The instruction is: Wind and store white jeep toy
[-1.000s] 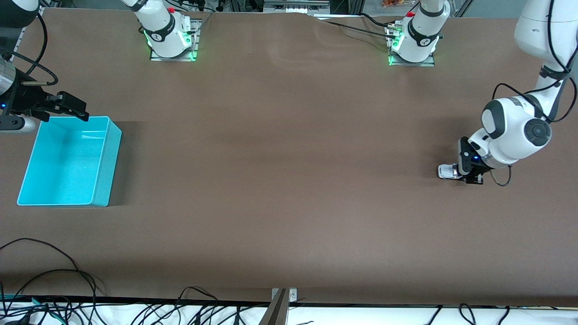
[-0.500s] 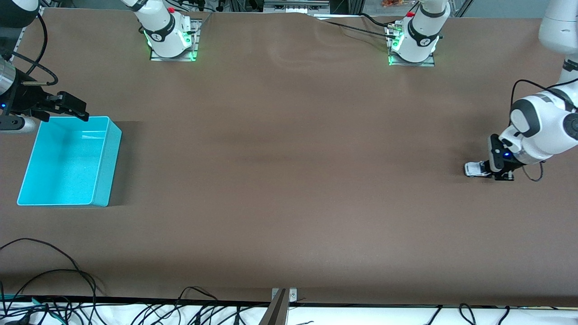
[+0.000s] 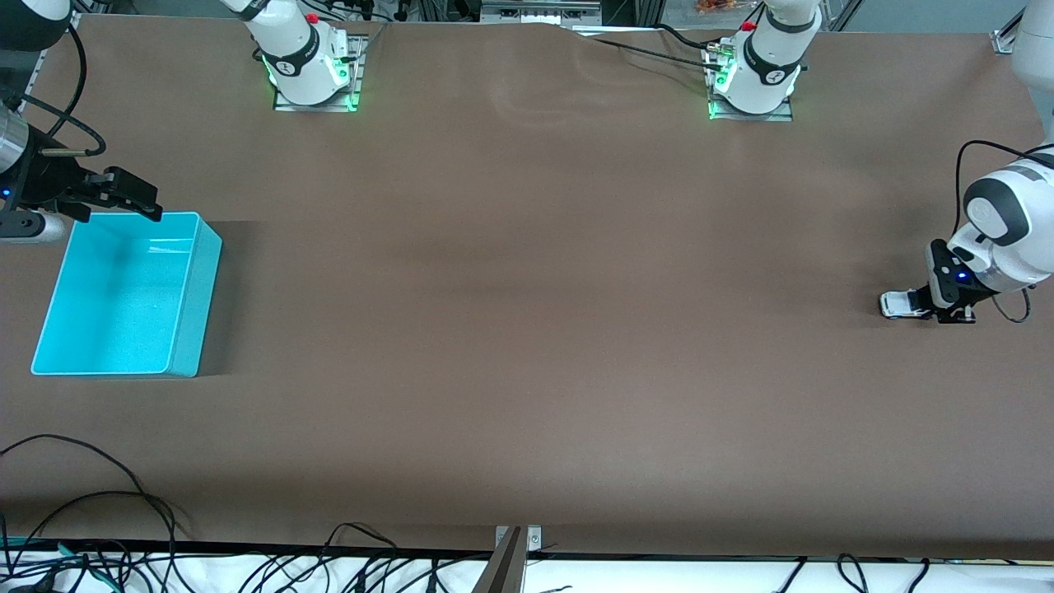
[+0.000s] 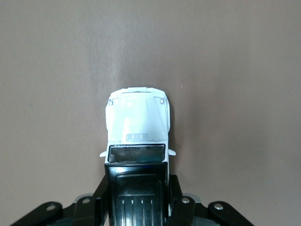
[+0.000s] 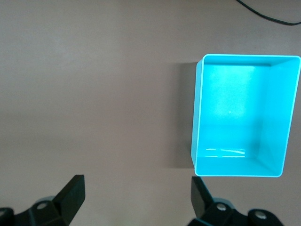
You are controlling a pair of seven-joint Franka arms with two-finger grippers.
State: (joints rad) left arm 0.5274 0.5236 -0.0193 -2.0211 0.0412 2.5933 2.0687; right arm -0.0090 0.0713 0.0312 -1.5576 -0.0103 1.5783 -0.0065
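Observation:
The white jeep toy [image 3: 896, 304], boxy with a black roof, sits low on the brown table near the left arm's end. My left gripper [image 3: 939, 310] is shut on its rear half. In the left wrist view the black fingers [image 4: 99, 193] press both sides of the jeep toy [image 4: 137, 120], whose white hood sticks out past the left gripper [image 4: 137, 190]. My right gripper [image 3: 132, 196] waits open over the table beside the empty turquoise bin [image 3: 185, 329]. In the right wrist view the right gripper [image 5: 136, 193] holds nothing, and the bin [image 5: 240, 113] lies to one side.
Both arm bases [image 3: 309, 70] [image 3: 753, 78] stand along the table edge farthest from the front camera. Loose black cables [image 3: 99, 502] run along the edge nearest that camera. The left arm's end of the table is close to the left gripper.
The left gripper has drawn the jeep toy along the table toward the left arm's end, staying shut on it. The right arm and the bin have not moved.

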